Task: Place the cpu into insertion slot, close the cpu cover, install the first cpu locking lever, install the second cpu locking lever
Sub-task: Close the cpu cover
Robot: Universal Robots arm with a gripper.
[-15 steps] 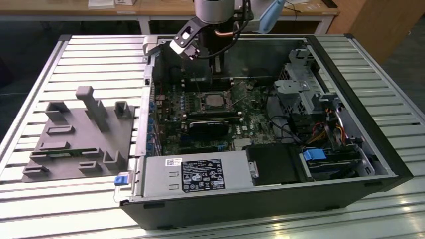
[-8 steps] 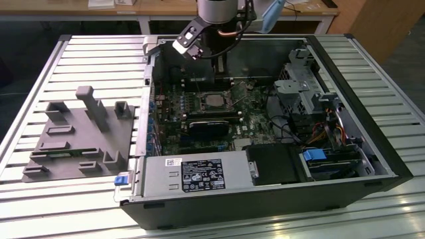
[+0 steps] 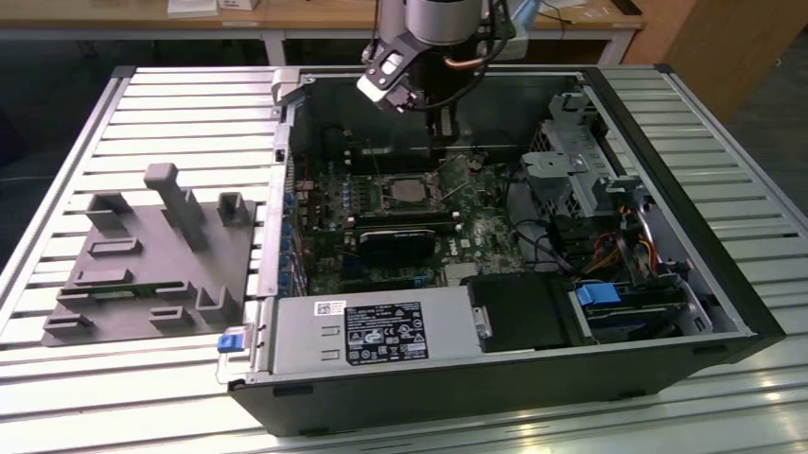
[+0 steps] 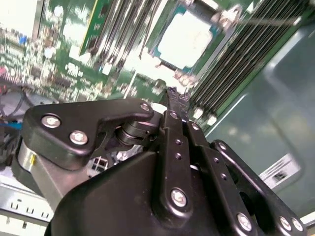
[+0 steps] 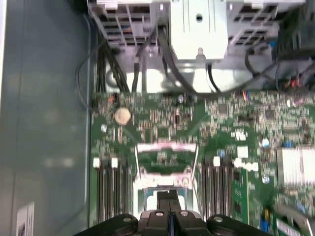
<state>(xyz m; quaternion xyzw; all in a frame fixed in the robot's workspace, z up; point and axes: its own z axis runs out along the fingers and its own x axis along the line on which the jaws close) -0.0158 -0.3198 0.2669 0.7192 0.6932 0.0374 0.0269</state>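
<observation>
The cpu [image 3: 406,192] lies flat in the insertion slot [image 3: 378,180] on the green motherboard, its dull grey top facing up; it is also seen in the second wrist view [image 4: 189,37]. The cpu cover [image 5: 165,158], a silvery frame, stands swung open beside the socket, with green board showing through its window. A thin metal lever [image 4: 258,18] sticks out past the socket's corner. My gripper [image 3: 441,142] hangs above the board just beyond the socket, fingers pressed together and shut on nothing; its tips show in both wrist views [image 4: 172,96] [image 5: 168,199].
The open computer case [image 3: 707,284] lies on a slatted metal table. A grey power supply [image 3: 366,326] fills the near side, a black card [image 3: 397,241] sits near the socket, and a drive cage [image 3: 569,161] with cables stands at the exterior view's right. A grey fixture block [image 3: 151,255] rests outside.
</observation>
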